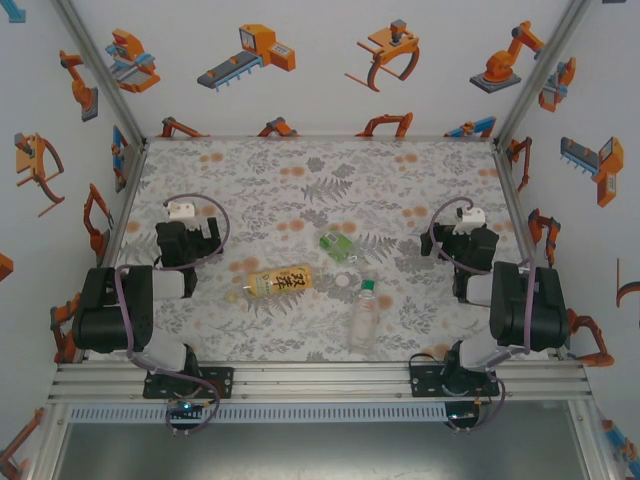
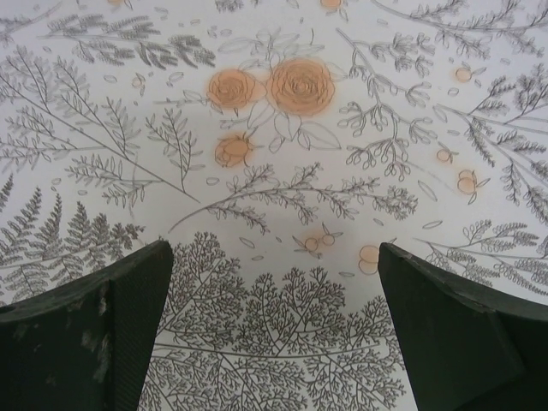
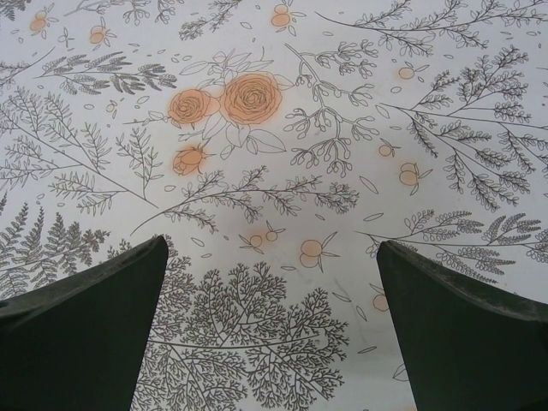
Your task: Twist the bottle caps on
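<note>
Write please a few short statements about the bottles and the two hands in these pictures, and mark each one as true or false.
1. The amber bottle lies on its side. True.
2. The left hand holds a cap. False: it is open and empty.
3. The green bottle is farther from the arm bases than the clear bottle. True.
4. The right hand is shut. False: its jaws stand wide open, with nothing between them.

Flowery table [image 1: 200, 170] with an amber bottle [image 1: 280, 281] lying flat, a pale cap [image 1: 233, 296] left of it, a white cap [image 1: 345, 281] and clear bottle [image 1: 363, 322] right, a green bottle [image 1: 337, 245] behind.
</note>
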Robot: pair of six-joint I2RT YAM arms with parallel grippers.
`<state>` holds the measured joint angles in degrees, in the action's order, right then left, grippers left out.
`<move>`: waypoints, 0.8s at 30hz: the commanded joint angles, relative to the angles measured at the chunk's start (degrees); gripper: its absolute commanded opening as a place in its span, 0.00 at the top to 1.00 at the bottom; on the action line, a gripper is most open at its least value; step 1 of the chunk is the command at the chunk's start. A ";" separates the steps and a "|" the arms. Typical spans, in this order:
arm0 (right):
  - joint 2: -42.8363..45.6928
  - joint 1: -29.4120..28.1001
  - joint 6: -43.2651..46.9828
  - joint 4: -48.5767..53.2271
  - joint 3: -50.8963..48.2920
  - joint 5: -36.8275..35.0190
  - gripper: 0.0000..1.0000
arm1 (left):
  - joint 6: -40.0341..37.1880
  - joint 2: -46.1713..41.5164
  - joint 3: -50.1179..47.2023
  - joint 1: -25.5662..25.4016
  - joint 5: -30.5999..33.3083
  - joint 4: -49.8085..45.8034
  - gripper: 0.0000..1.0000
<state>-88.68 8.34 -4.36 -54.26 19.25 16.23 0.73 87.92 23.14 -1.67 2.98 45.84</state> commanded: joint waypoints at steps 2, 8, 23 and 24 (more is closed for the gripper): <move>4.28 -0.22 -0.63 2.73 0.62 -2.33 0.01 | 0.84 -3.81 3.98 0.35 -0.29 -8.26 0.03; 13.30 -0.25 -0.29 10.73 0.85 -2.46 0.04 | 1.35 -11.23 7.52 0.22 1.73 -21.10 0.03; 31.67 -8.96 -9.43 60.58 14.21 -6.83 0.18 | 9.01 -24.21 20.30 -7.96 -1.23 -58.37 0.03; 32.06 -10.07 -11.58 63.73 15.17 -7.96 0.18 | 9.55 -24.58 20.60 -8.59 -2.12 -59.90 0.03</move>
<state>-58.19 0.45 -9.87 -3.51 31.20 11.05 7.20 65.21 41.76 -8.75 3.11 -4.43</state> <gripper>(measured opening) 0.825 0.971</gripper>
